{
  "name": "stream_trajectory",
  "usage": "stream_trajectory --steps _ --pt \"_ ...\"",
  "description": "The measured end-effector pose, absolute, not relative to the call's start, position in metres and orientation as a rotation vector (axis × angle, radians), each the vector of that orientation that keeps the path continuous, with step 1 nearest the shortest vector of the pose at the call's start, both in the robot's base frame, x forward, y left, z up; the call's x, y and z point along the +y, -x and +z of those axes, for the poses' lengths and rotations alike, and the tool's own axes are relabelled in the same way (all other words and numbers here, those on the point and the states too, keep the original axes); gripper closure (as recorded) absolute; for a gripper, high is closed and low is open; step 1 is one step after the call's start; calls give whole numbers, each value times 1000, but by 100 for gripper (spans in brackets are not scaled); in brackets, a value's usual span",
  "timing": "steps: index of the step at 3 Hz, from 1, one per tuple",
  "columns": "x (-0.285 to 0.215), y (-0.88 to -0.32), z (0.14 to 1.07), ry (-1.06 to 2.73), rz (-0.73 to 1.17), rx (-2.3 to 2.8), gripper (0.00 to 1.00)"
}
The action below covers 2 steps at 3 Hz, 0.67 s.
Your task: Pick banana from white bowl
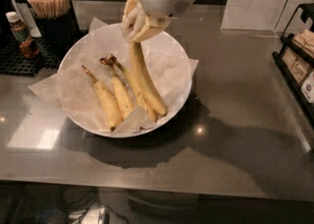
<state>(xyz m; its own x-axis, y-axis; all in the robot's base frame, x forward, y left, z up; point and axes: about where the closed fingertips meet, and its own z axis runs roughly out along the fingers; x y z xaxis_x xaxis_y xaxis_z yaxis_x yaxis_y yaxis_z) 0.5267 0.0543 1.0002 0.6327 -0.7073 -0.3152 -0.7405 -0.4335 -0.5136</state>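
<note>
My tool (139, 27) sits above the far side of the large round shallow white bowl (183, 57). Its cream fingers (130, 19) are clenched on the upper end of the single yellow curved banana (143, 78). The banana hangs steeply from that grip, with its lower tip down over the bowl's near right side. I cannot tell whether the tip touches the crinkled white paper lining (169, 66) or clears it.

For moving room, the right is the easy side. Bare glossy grey worktop (235, 134) stretches from the bowl's rim to a black wire rack of packets (294, 63) at the right edge. The left is tighter. A black cup of wooden stir sticks (49, 4) stands near the far left rim, and a small brown bottle with a white cap (19, 32) stands beside the cup on a black grid mat (17, 60). Corners of the paper spill over the rim on the left, far and right sides. In front, a strip of bare worktop lies between the bowl and the worktop's near edge.

I count four bananas: one in the tool and three lying on the paper. Two yellow bananas joined at one dark stem (122, 96) lie just beside the hanging one, which partly hides the nearer of the pair. One single yellow banana with a thin straight stem (106, 104) lies to their left. There is one bowl, one cup, one bottle and one rack.
</note>
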Motion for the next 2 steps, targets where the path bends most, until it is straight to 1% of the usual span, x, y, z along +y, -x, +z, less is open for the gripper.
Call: stream_trajectory --steps 1,2 --pt "60 -495 1043 2228 -86 1022 100" --pt "66 -474 1072 2224 -177 946 100"
